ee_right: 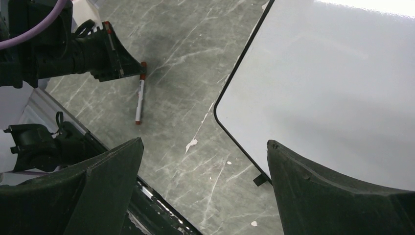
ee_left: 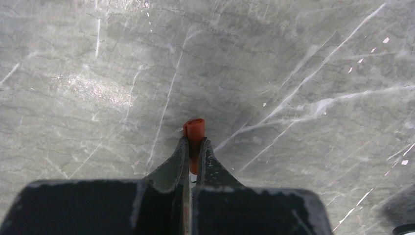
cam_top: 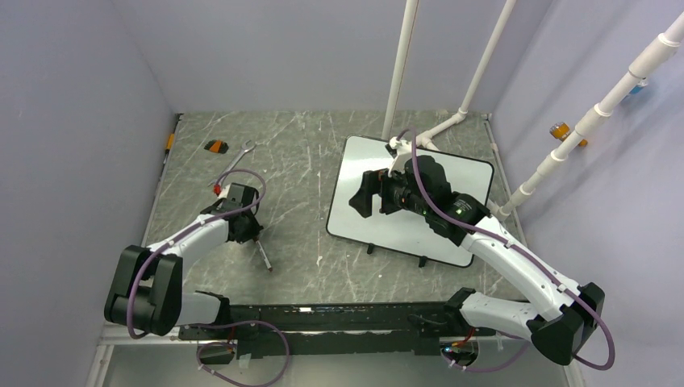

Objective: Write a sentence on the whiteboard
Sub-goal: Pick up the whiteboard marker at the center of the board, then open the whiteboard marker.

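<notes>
On the left half of the bench point(cam_top: 323, 274), the left gripper point(ee_left: 194, 142) reaches down with its jaws pressed together on the red end of a marker point(ee_right: 140, 100), and the red tip pokes out just past the fingertips point(ee_left: 182, 152). The marker lies flat on the grey marbled surface. Its white barrel runs from that pinched end back toward the near edge and slightly to the right, with a second red end at the far tip of the barrel.

Over on the right half, the whiteboard point(cam_top: 419, 230) lies face up on its small black feet. Its long axis runs left to right, skewed so that the right end sits a little nearer the arms. The right gripper point(cam_top: 364, 197) hangs above the board's left edge with its jaws spread wide, holding nothing and touching nothing. In the right wrist view one finger frames the bench and the other the board's white face.

A wrench point(cam_top: 236, 159) lies near the far left corner, well apart from both grippers
</notes>
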Motion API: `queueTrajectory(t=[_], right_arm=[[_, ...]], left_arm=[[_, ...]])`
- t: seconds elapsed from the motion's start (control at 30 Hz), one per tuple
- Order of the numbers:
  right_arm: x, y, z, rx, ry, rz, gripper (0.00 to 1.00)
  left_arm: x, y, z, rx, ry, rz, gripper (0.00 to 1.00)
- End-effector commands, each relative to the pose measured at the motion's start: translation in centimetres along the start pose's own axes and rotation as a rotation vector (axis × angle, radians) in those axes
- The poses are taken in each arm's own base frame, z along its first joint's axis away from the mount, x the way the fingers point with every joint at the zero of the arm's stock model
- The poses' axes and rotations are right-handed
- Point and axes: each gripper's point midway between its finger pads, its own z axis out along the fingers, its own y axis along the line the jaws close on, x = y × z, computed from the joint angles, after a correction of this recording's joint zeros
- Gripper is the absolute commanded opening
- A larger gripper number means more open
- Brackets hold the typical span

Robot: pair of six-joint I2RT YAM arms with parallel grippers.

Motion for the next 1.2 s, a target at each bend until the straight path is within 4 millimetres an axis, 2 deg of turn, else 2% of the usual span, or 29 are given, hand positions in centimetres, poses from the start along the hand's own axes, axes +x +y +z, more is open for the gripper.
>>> queueTrajectory(t=[0.0,0.2,0.33,0.57,0.7,0.87,0.97,1.17], right_arm=[[-1.3,1.6,-0.4,-0.068,-0.032,-0.032,1.00],[-0.3,5.3,0.0,-0.297,-0.038,-0.060,1.00],[0.2,6.3,1.0,-0.337,-0.083,-0.056,0.99],[0.5,8.2,2.0,-0.384,-0.295,-0.112,0.99],[1.5,9.6,3.7,-0.385,-0.268,-0.201,0.95],[2.5,12.6,5.4,-0.483,-0.186,-0.235,0.91],[2.7,14.0,6.1,-0.535,-0.135,-0.203,0.87],[3.5,15.2,8.3,-0.546,-0.040,-0.149,0.78]], left_arm=[[0.5,0.0,-0.2,0.015,0.011,-0.005,0.00],[-1.1,-2.7,-3.7,0.165,-0.030,-0.056,0.00],[-2.1,-5.0,-6.8,0.296,-0.037,-0.126,0.00],[-3.1,-8.4,-11.3,0.483,0.001,-0.241,0.00],[-3.5,-10.0,-13.7,0.582,0.024,-0.280,0.00],[-4.4,-11.7,-16.5,0.707,0.002,-0.272,0.00],[-4.7,-12.1,-17.5,0.746,-0.017,-0.237,0.00],[-4.5,-12.6,-18.3,0.816,-0.038,-0.216,0.00]])
